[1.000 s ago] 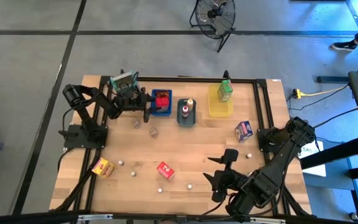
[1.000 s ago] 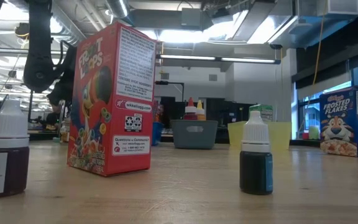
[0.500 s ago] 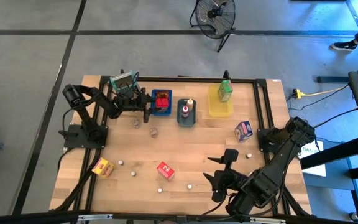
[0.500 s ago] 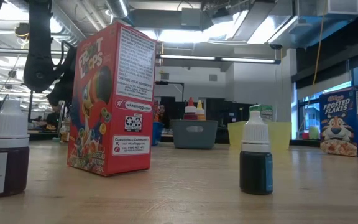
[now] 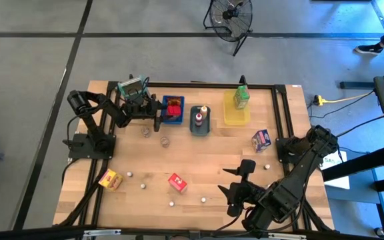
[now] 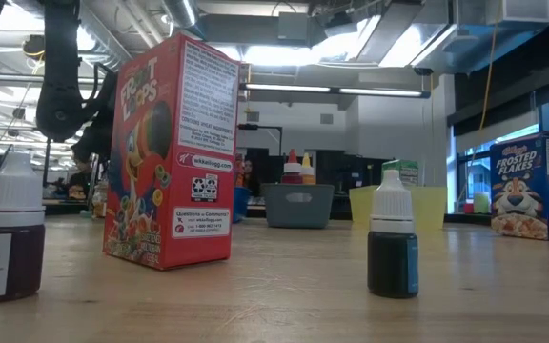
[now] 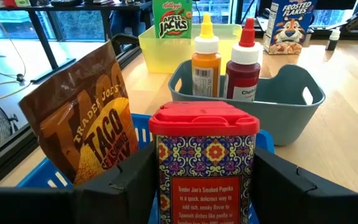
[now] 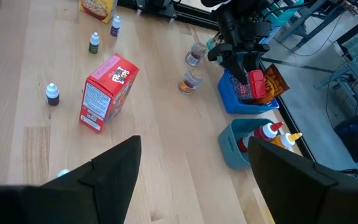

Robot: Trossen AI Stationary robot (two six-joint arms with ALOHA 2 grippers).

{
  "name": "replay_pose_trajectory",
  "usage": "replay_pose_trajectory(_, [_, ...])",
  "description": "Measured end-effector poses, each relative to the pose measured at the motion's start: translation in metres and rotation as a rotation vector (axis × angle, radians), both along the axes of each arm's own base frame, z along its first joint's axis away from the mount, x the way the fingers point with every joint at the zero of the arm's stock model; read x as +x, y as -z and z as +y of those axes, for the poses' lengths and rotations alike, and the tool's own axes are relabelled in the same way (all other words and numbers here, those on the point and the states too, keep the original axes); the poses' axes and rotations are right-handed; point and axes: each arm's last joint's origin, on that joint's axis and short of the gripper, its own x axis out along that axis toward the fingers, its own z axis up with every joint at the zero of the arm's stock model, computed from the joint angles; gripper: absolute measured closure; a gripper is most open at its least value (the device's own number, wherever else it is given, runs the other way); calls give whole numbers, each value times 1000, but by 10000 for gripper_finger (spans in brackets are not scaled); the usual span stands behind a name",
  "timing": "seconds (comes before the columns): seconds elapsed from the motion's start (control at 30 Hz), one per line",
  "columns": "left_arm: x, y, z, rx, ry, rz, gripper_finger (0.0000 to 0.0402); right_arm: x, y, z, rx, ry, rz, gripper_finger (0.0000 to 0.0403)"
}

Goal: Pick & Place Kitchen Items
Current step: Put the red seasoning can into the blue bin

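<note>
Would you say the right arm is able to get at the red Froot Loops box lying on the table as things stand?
Probably yes. The right gripper is open and empty, near the front edge, and the red Froot Loops box lies close beside it on bare wood. Only small bottles sit between them, and they leave room to approach.

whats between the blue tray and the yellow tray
The grey tray sits between the blue tray and the yellow tray, holding two sauce bottles; high and left wrist views show it.
</note>
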Motion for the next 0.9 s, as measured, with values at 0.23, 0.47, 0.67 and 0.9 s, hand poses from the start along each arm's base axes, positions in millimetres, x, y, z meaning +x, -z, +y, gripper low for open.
replay_pose_trajectory(0.23, [0, 2, 0, -14, 1, 18, 190, 0, 0, 0, -1, 0, 0, 107])
replay_pose_trajectory(0.47, [0, 3, 0, -20, -2, 22, 189, 0, 0, 0, -4, -3, 2, 107])
replay_pose_trajectory(0.67, [0, 3, 0, -27, -5, 20, 189, 0, 0, 0, -6, -4, 3, 107])
replay_pose_trajectory(0.9, [-1, 3, 0, -31, -7, 20, 189, 0, 0, 0, -6, -4, 3, 107])
